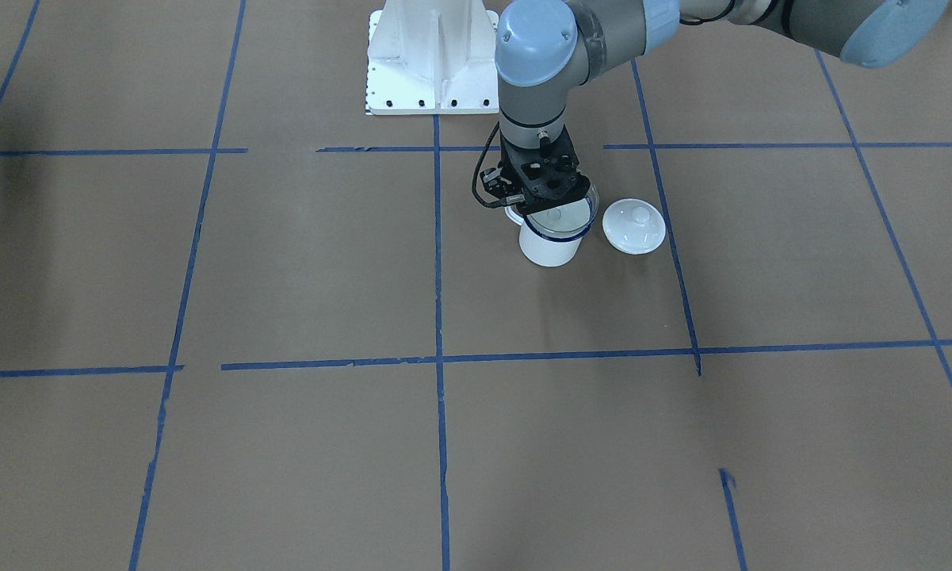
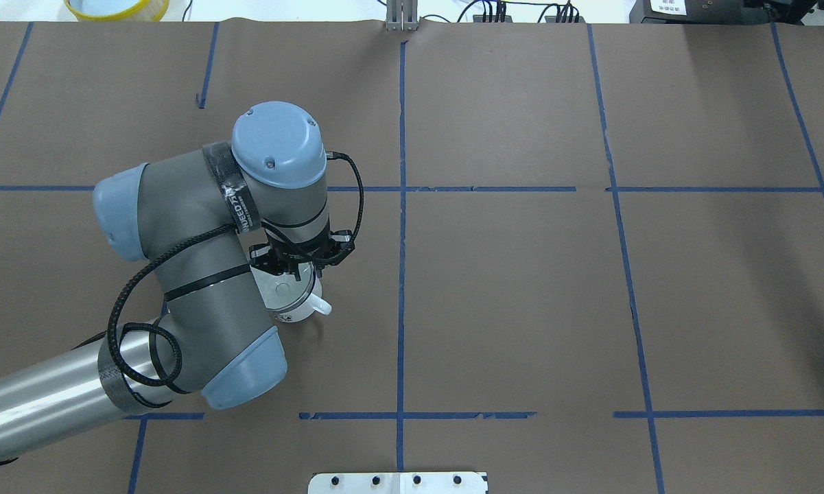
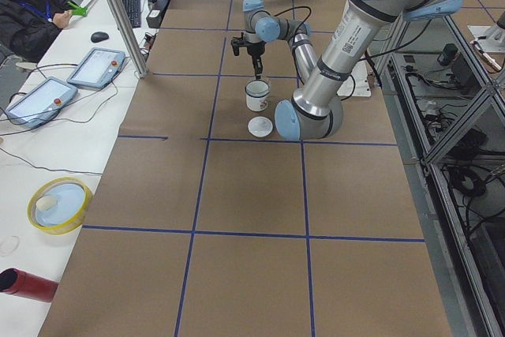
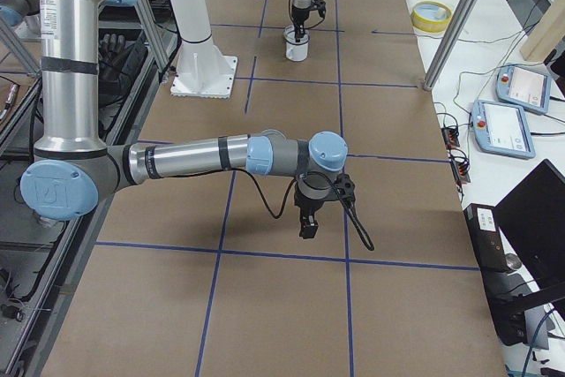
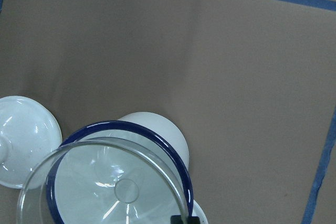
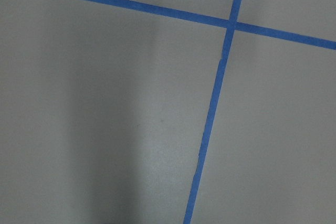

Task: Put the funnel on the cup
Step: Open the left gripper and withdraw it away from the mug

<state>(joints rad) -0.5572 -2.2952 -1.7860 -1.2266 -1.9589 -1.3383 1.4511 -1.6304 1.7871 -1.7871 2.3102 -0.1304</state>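
The white cup [image 1: 551, 247] with a dark blue rim stands on the brown table. It also shows in the left wrist view [image 5: 157, 129]. The clear funnel [image 5: 105, 182] sits in the cup's mouth, its wide rim a little off-centre over the blue rim and its spout pointing down inside. My left gripper [image 1: 545, 197] is directly above the cup and is just opening at the funnel's rim; one dark fingertip [image 5: 181, 219] shows at the rim. My right gripper [image 4: 308, 229] hangs over bare table far from the cup; I cannot tell whether it is open or shut.
A round white knobbed lid [image 1: 634, 225] lies on the table right beside the cup. The white robot base [image 1: 432, 55] stands behind it. A yellow bowl [image 3: 59, 204] and a red cylinder [image 3: 28, 284] sit off the table's far side, where an operator [image 3: 31, 5] sits.
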